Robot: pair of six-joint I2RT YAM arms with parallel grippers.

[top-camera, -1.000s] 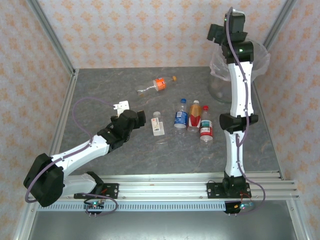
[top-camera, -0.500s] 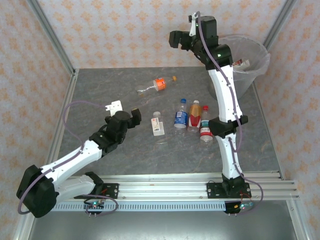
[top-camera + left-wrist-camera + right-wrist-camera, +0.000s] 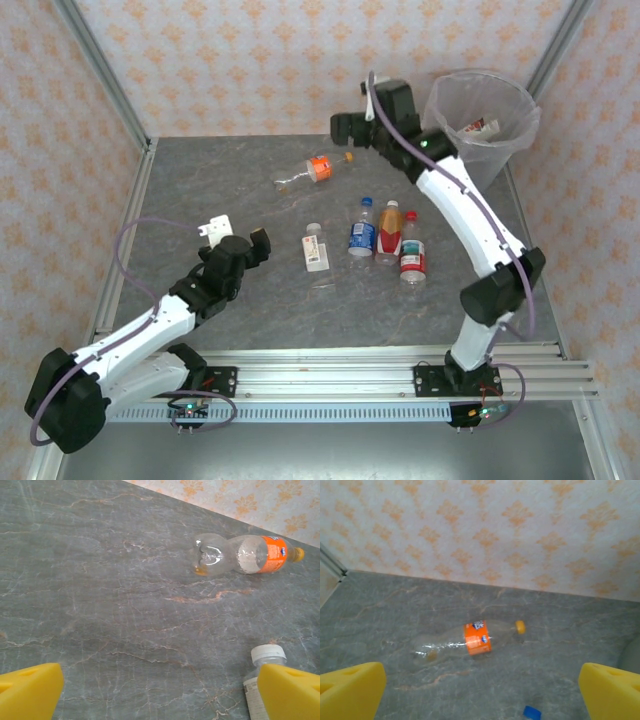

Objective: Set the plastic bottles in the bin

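Five plastic bottles (image 3: 361, 235) are resting on the counter (image 3: 200, 180), the orange-labelled one (image 3: 318, 168) lying apart, beside one bin (image 3: 490, 160). The left hand (image 3: 160, 692) and right hand (image 3: 480, 692) are hovering wide open, empty.

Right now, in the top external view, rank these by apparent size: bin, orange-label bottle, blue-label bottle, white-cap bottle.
1. bin, by far the largest.
2. orange-label bottle, lying on its side.
3. blue-label bottle and white-cap bottle: too alike to rank.

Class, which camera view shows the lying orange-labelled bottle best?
The right wrist view: the orange-labelled bottle lies centred, side-on, label and cap sharp. Left wrist shows it whole but off-centre; the top view shows it small.
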